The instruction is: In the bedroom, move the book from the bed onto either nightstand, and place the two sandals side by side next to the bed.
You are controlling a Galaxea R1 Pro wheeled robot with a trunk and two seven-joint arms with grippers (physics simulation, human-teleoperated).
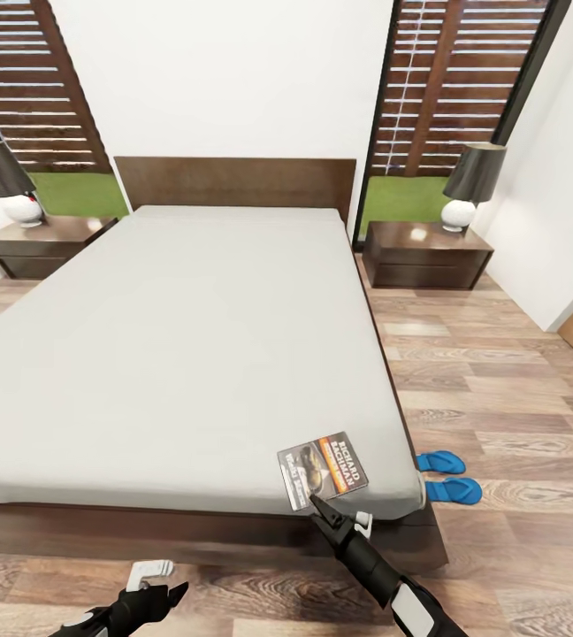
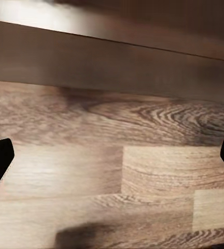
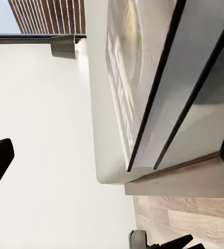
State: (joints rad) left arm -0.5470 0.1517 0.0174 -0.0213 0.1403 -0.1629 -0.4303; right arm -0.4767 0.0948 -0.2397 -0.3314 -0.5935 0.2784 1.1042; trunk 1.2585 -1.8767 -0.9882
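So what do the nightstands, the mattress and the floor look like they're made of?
The right nightstand and the left nightstand look like dark brown wood with a glossy finish: the right one's top mirrors a bright spot. The mattress looks like matte pale grey fabric or foam, with no visible weave. The floor looks like wood planks or laminate, with grain and plank seams showing.

The two bright blue flat sandals (image 1: 446,476) lay partly behind the corner of the pale grey mattress on the dark wooden bed (image 1: 189,354), their inner ends hidden. The right black two-fingered tool (image 1: 315,502) covered the near edge of the dark paperback book with the orange band (image 1: 324,470), but its fingers were open and not holding the book. The left black tool (image 1: 173,591) was cut off by the head view's lower edge, and the book's small print was too blurred to read.
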